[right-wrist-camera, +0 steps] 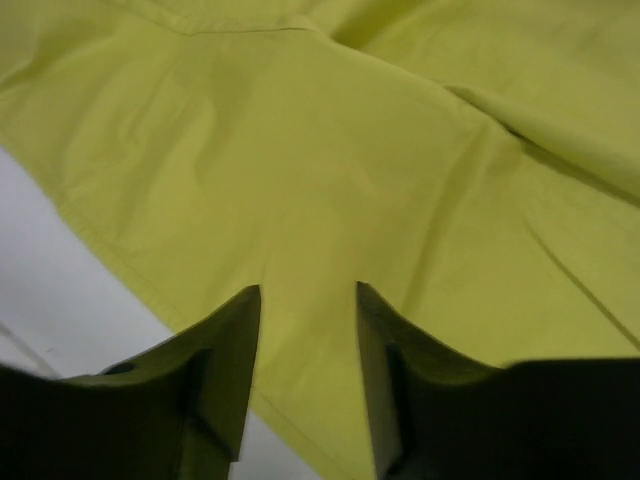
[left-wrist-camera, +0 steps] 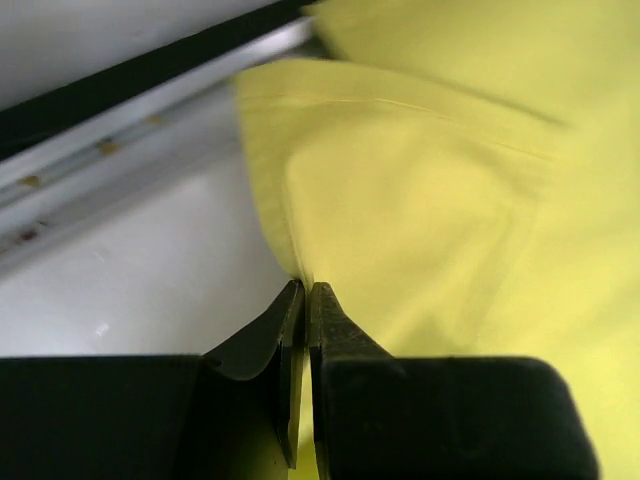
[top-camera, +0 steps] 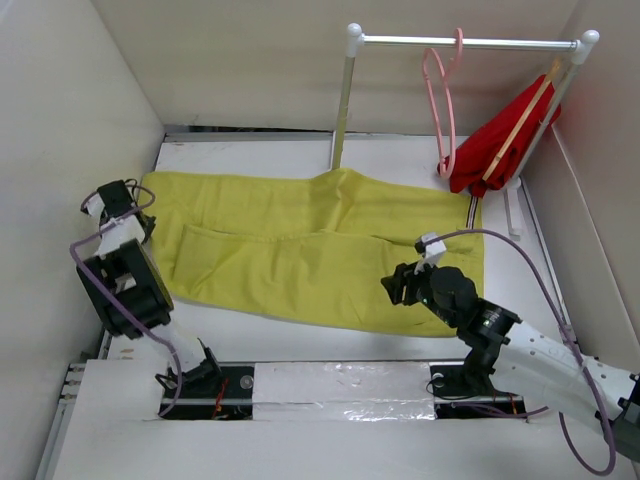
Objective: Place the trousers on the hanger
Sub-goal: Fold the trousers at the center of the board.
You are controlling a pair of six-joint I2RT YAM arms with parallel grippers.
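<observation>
At the near right of the counter (top-camera: 300, 345), the right end effector (right-wrist-camera: 308, 292) hovers with its jaws partly apart over the near hem of the trousers (top-camera: 300, 240); cloth lies under the gap, but nothing is held. Farther left, at the trousers' left end, the left end effector (left-wrist-camera: 302, 298) has its jaws pressed together, and a fold of the yellow edge runs in between the tips, so it appears to pinch the cloth there. From one end effector to the other the trousers lie spread flat, long axis running left to right across the counter, both legs side by side. Beyond them, at the far right, the hanger (top-camera: 445, 155) hangs from the rail (top-camera: 470, 42), just beside a red garment (top-camera: 490, 150) on its own wooden hanger. Judged from this layout, the hanger lies beyond both arms, well to the right of the left one; the right arm is nearer to it.
</observation>
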